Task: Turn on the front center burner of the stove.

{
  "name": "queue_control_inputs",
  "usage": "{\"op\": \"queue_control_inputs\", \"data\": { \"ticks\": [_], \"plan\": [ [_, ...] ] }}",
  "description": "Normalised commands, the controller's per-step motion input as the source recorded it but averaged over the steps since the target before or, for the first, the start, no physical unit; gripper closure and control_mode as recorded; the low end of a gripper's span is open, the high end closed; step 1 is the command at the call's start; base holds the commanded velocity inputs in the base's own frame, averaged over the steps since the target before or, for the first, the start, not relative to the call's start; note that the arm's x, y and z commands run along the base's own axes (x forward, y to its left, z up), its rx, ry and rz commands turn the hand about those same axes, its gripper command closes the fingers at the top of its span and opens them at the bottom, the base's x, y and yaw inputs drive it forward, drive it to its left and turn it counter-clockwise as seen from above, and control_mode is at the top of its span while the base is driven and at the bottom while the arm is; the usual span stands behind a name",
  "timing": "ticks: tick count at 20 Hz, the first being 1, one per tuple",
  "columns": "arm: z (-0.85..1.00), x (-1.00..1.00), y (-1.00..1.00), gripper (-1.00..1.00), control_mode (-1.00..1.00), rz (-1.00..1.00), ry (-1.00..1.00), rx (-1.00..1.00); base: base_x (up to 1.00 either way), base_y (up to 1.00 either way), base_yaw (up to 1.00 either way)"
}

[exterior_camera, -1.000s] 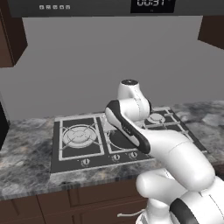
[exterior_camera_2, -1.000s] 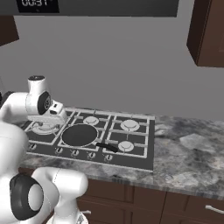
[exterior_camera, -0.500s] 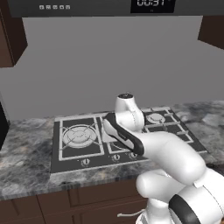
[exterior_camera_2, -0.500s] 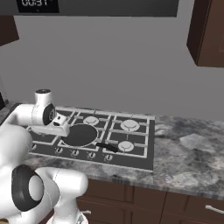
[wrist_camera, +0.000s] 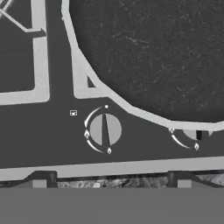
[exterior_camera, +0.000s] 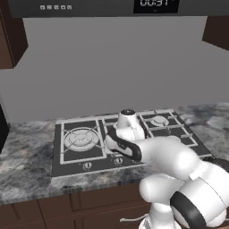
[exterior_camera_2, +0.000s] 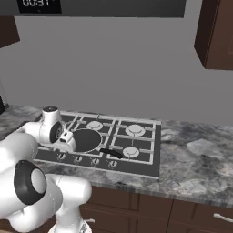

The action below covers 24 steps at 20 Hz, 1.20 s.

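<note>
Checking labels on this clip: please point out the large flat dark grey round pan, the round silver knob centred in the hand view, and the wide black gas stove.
Large flat dark grey round pan (wrist_camera: pixel 153 52), hand view, disc surface.
Round silver knob (wrist_camera: pixel 105 130), hand view, its face.
Wide black gas stove (exterior_camera_2: pixel 145 166), right base view, bare front corner.

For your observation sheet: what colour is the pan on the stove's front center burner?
Dark grey pan, pale rim; clearest in hand view.

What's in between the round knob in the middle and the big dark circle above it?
In the hand view, a pale grate bar and some bare black stove surface lie between the knob and the pan.
</note>
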Motion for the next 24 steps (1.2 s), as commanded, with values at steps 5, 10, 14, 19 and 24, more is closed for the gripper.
{"op": "queue_control_inputs", "data": {
  "ticks": [5, 10, 14, 19, 24],
  "plan": [
    [-0.46, 0.32, 0.00, -1.00, -1.00, -0.06, 0.00, 0.00, 0.00, 0.00, 0.00],
    [-0.31, 0.10, 0.01, -1.00, -1.00, -0.04, 0.00, 0.00, 0.00, 0.00, 0.00],
    [-0.23, 0.09, 0.15, -1.00, -1.00, -0.04, 0.00, 0.00, 0.00, 0.00, 0.00],
    [-0.15, 0.06, 0.13, 1.00, -1.00, -0.04, 0.00, 0.00, 0.00, 0.00, 0.00],
    [0.00, 0.00, 0.00, 1.00, -1.00, 0.00, 0.00, 0.00, 0.00, 0.00, 0.00]
  ]
}}
